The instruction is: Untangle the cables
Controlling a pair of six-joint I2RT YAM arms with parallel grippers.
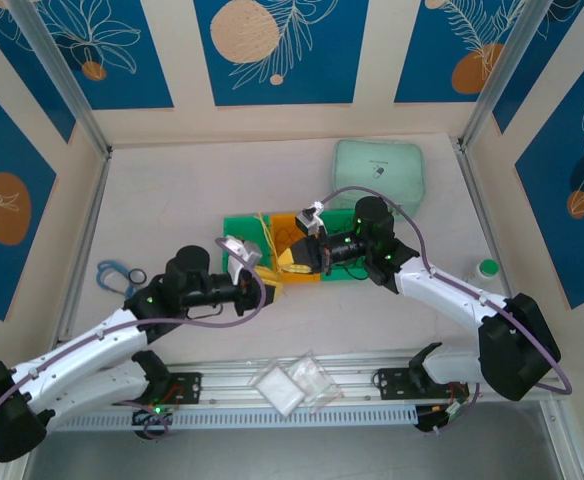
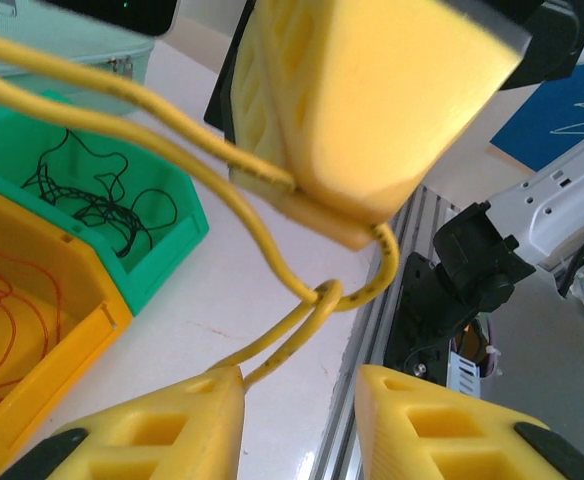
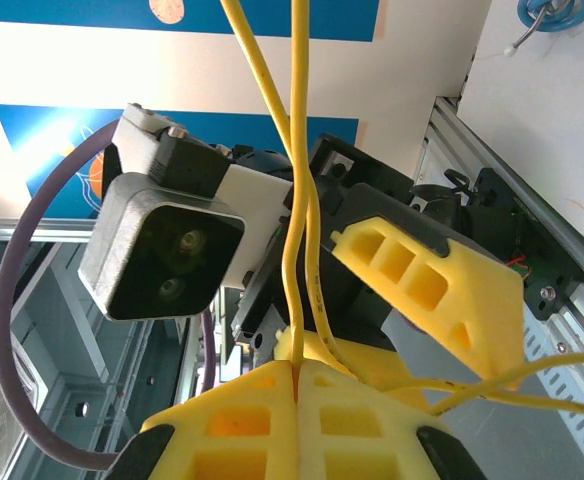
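My right gripper [image 3: 298, 368] is shut on a yellow cable [image 3: 297, 200], whose two strands rise straight up from its closed tips. That same cable [image 2: 272, 250] hangs from the right gripper [image 2: 312, 195] and loops down between the fingers of my left gripper [image 2: 300, 385]. The left jaws stand apart, and the loop's strands touch the inner edge of the left finger [image 2: 187, 420]. Both grippers meet in front of the bins [image 1: 272, 262]. Black cables [image 2: 92, 200] lie in a green bin [image 2: 167, 235]. Orange cables [image 2: 2, 310] lie in a yellow bin [image 2: 67, 265].
A mint-green case [image 1: 377, 175] sits behind the bins. A coiled blue cable lies at the left, a small white and green bottle [image 1: 488, 268] at the right. Clear plastic bags [image 1: 297, 385] rest on the aluminium rail at the near edge.
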